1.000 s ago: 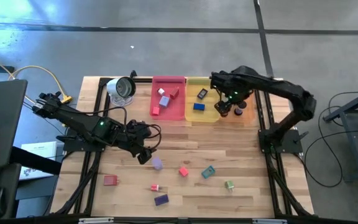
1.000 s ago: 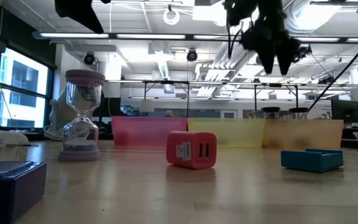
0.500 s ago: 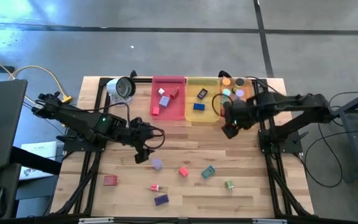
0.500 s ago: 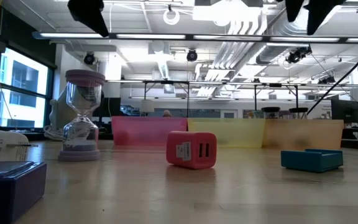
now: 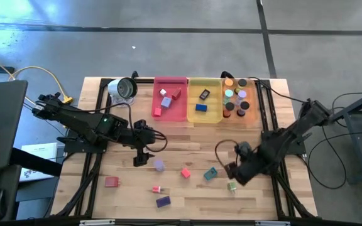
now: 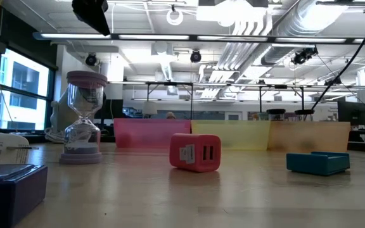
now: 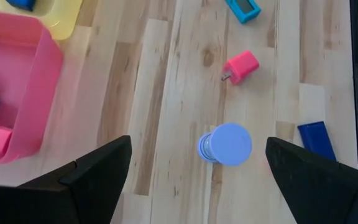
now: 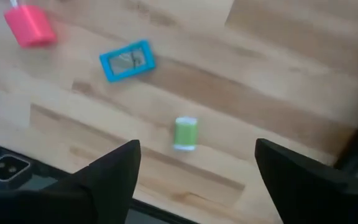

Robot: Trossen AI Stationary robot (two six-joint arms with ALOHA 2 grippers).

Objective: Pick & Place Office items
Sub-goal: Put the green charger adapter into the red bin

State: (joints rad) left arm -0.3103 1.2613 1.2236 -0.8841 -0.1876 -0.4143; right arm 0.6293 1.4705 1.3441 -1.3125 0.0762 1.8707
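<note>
Left claw (image 7: 194,171) wide above lavender cylinder (image 7: 225,144); right claw (image 8: 194,180) wide over green piece (image 8: 185,132). Trays (image 5: 171,117) part-filled; seven pieces left mid-desk.

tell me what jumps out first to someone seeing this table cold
Three translucent trays line the table's far edge: pink tray, yellow tray and orange tray, the last packed with upright sand timers. Loose pieces dot the near half, where the open left gripper hovers over a lavender cylinder and the open right gripper over a green piece.
</note>
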